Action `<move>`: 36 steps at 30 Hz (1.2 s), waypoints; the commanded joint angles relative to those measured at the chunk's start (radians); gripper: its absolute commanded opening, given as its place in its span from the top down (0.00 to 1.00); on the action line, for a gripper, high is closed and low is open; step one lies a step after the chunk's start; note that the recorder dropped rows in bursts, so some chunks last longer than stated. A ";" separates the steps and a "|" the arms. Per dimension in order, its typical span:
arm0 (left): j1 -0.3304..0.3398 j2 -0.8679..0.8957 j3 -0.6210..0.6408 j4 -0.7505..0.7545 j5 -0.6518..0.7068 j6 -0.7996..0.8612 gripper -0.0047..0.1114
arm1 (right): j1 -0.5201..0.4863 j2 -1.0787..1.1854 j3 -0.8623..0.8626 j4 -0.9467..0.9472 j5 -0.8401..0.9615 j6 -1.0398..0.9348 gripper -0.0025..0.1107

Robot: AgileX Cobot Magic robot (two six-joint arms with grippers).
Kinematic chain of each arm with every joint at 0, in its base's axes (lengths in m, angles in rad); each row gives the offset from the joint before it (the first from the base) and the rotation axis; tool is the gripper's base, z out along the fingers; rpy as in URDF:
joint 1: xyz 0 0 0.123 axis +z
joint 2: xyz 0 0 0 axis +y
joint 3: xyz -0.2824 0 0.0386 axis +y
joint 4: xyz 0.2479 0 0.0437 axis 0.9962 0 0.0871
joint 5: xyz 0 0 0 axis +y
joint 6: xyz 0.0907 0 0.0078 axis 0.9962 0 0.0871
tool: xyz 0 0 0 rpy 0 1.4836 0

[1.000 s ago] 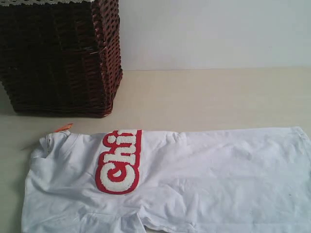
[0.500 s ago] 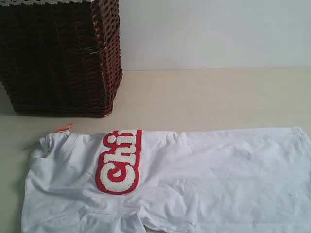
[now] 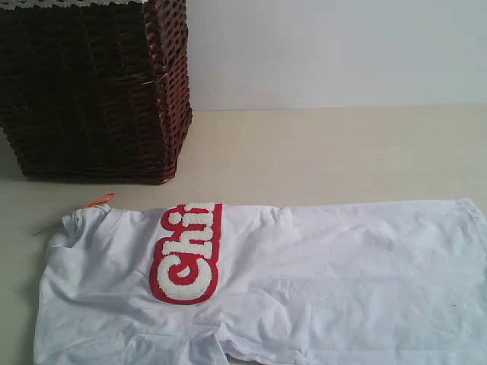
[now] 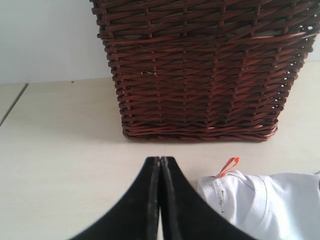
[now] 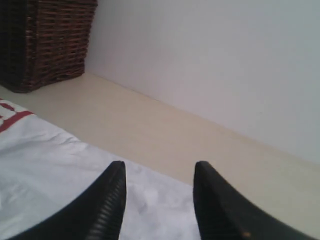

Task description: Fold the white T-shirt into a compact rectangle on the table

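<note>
The white T-shirt [image 3: 304, 281] lies flat along the near side of the table [image 3: 327, 152], folded lengthwise, with red-outlined letters [image 3: 186, 255] and an orange neck tag [image 3: 100, 200] at its left end. Neither gripper shows in the exterior view. My left gripper [image 4: 160, 160] is shut and empty, its fingers pressed together over bare table just beside the shirt's collar [image 4: 260, 200] and tag [image 4: 228, 166]. My right gripper [image 5: 160, 167] is open above the shirt's far edge [image 5: 55, 165], with nothing between its fingers.
A dark brown wicker basket [image 3: 91, 84] stands at the table's back left, close behind the shirt's neck end; it fills the upper part of the left wrist view [image 4: 200, 70] and shows in the right wrist view [image 5: 45, 40]. A pale wall [image 3: 342, 46] runs behind the table.
</note>
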 commanded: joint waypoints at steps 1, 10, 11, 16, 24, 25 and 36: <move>0.004 -0.006 0.003 0.007 -0.010 -0.006 0.96 | 0.108 -0.005 0.024 0.046 -0.101 0.037 0.60; 0.004 -0.029 0.003 0.001 -0.010 -0.038 0.96 | 0.215 -0.005 0.052 0.045 -0.212 0.056 0.60; 0.004 -0.035 0.003 0.001 -0.010 -0.038 0.96 | 0.220 -0.005 0.052 0.048 -0.209 0.056 0.60; 0.004 -0.062 0.003 0.003 -0.008 -0.038 0.96 | 0.220 -0.005 0.052 0.048 -0.206 0.056 0.60; 0.004 -0.092 0.003 0.037 0.026 -0.033 0.96 | 0.220 -0.005 0.052 0.053 -0.141 0.233 0.60; 0.004 -0.092 0.003 0.053 0.028 -0.033 0.96 | 0.220 -0.005 0.052 0.056 -0.175 0.320 0.60; 0.004 -0.092 0.003 0.098 0.124 -0.033 0.96 | 0.220 -0.005 0.052 -0.534 -0.190 0.703 0.60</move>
